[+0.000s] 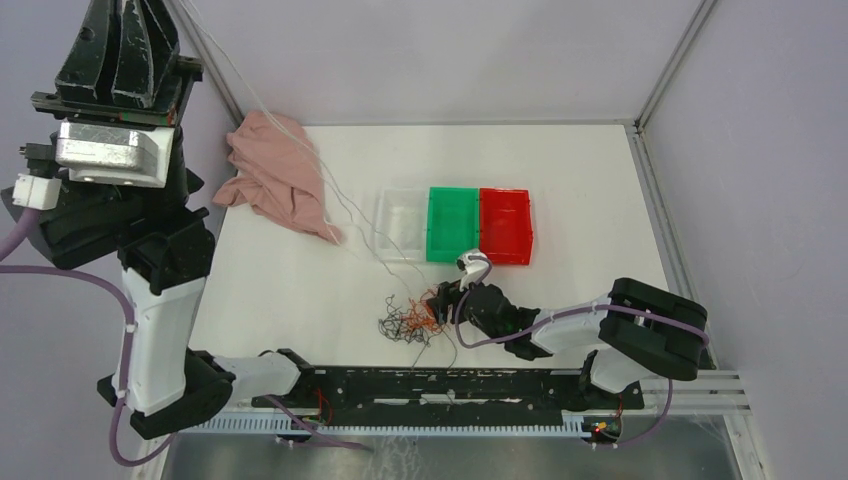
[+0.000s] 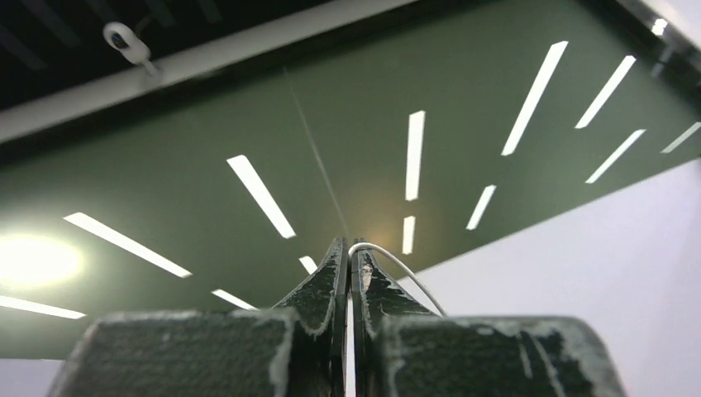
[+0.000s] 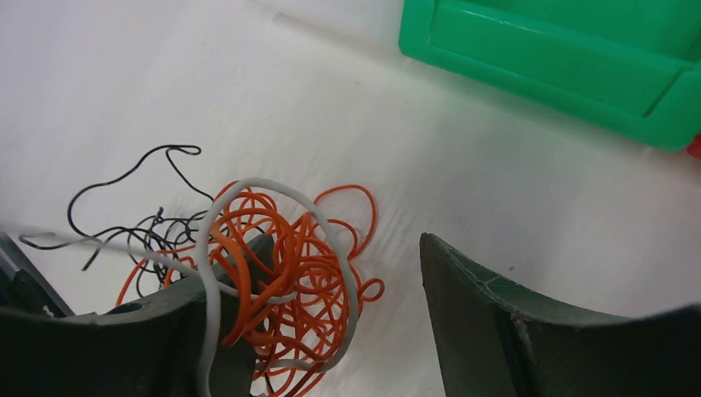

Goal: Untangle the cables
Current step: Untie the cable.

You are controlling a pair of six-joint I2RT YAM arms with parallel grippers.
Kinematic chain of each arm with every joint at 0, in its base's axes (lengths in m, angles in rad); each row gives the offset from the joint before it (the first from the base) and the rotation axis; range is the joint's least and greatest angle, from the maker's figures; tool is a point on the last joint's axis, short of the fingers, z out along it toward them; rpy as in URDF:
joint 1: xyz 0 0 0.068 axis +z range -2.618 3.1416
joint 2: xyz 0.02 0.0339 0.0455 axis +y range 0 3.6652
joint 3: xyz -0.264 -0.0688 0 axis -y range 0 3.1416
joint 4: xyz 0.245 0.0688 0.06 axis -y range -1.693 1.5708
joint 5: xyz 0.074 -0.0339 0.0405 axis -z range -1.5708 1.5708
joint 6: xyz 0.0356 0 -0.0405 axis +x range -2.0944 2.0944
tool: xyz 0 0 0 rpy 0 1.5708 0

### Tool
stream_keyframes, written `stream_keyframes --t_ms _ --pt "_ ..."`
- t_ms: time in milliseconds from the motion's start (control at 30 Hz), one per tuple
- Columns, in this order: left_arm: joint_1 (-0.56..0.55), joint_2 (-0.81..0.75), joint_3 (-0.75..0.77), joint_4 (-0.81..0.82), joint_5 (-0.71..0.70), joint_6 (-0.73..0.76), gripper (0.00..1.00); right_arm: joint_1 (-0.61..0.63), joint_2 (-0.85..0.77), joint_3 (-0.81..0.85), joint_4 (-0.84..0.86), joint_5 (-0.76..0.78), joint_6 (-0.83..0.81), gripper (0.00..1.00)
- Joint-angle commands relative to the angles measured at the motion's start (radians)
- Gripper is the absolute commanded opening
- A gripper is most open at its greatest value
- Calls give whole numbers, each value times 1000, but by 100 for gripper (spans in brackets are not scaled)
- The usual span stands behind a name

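Observation:
The cables (image 1: 412, 320) are a small wad of orange, black and whitish wires on the white table in front of the bins. In the right wrist view the orange loops (image 3: 285, 265) lie over my left finger, with a whitish wire (image 3: 335, 240) around them and black strands (image 3: 132, 223) to the left. My right gripper (image 1: 445, 298) (image 3: 343, 244) is open, low at the wad's right side. My left gripper (image 1: 125, 30) (image 2: 349, 246) is raised high at the far left, shut on a whitish wire (image 2: 388, 258) that hangs slack down to the table (image 1: 262, 110).
A clear bin (image 1: 405, 225), a green bin (image 1: 452, 223) (image 3: 562, 58) and a red bin (image 1: 505, 225) stand in a row behind the wad. A pink cloth (image 1: 280, 175) lies at the back left. Grey walls enclose the table.

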Motion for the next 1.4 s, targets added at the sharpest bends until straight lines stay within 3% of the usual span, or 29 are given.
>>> stream_keyframes --t_ms 0,367,500,667,833,1000,1233,1367 --pt "-1 33 73 178 6 193 3 2 -12 -33 -2 36 5 71" --pt "-1 87 197 180 52 312 3 3 -32 -98 32 59 19 75" --pt "-1 61 173 37 66 298 3 2 -65 -103 20 64 -2 75" --pt "-1 -3 51 -77 138 248 3 2 -231 -28 -125 58 -78 75" --pt "-2 -8 51 -165 157 188 3 1 -396 102 -311 11 -195 76" --pt "-1 -34 0 -194 163 162 3 1 -453 295 -428 -137 -282 77" --pt "-1 -45 -27 -194 170 156 3 2 -379 505 -502 -524 -295 76" --pt "-2 -48 -27 -195 175 155 3 2 -341 497 -491 -508 -294 74"
